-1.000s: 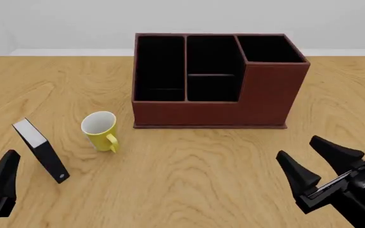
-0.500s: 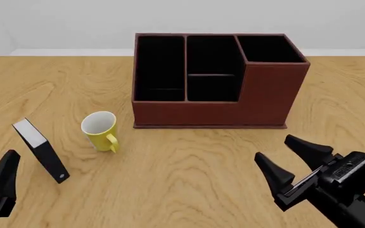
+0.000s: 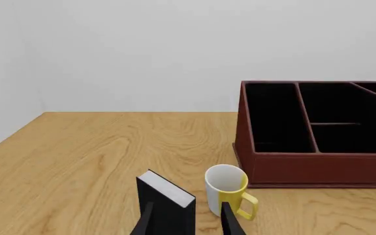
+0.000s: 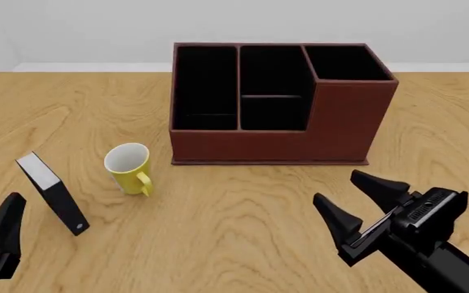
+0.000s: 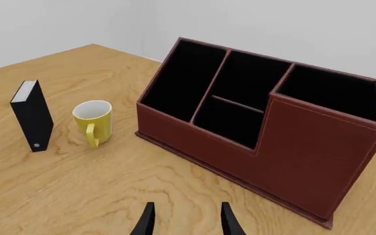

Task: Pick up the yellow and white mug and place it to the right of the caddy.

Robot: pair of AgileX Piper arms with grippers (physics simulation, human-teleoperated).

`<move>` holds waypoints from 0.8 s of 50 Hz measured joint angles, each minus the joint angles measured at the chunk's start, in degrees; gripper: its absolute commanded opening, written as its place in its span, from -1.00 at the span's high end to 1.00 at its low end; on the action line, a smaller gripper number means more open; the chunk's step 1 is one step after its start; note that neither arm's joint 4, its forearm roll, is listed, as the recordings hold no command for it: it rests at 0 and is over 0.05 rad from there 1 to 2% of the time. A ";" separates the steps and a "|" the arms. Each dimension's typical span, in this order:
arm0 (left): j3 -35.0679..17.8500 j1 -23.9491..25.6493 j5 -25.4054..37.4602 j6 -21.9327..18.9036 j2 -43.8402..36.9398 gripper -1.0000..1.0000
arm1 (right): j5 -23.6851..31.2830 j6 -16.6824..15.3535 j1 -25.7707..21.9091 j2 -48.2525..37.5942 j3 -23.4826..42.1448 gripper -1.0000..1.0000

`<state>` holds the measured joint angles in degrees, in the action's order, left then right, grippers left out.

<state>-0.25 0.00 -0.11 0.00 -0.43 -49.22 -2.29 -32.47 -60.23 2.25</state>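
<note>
The yellow and white mug [image 4: 129,167] is standing upright on the wooden table [image 4: 243,213], its white inside showing and its yellow loop handle turned toward our side of the table. It is sitting to the left of the caddy [image 4: 279,104], near the caddy's front left corner but apart from it, with bare wood between them. We are seeing no print or logo on the mug in any view.

The caddy, a reddish-brown desk organiser with black-lined compartments and a taller-fronted section at its right end, is resting farther back on the table. Its leather-like faces are carrying no readable writing.

Left of the mug, a thin black slab with a white edge [image 4: 51,192], book-like in shape, is standing on its edge and leaning. A small pale round mark is showing low on its face, too small for us to read.

Our right gripper [image 4: 363,201] is hovering over bare wood in front of the caddy's right part, jaws spread wide and holding nothing. Our left gripper [image 4: 2,235] is sitting at the lower left corner, just beside the slab; in the left wrist view its fingertips [image 3: 228,220] are standing apart, empty.
</note>
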 measured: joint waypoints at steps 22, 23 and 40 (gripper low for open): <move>0.00 0.00 0.00 0.00 0.00 -1.00 | -2.18 0.06 -4.10 -5.61 3.29 -1.00; 0.00 0.00 0.00 0.00 0.00 -1.00 | -2.27 0.06 -4.31 -5.92 3.49 -1.00; 0.00 0.00 0.00 0.00 0.00 -1.00 | -3.28 0.45 -6.89 -11.09 6.76 -1.00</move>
<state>-0.25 0.00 -0.11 0.00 -0.43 -52.51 -1.84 -39.36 -71.32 9.00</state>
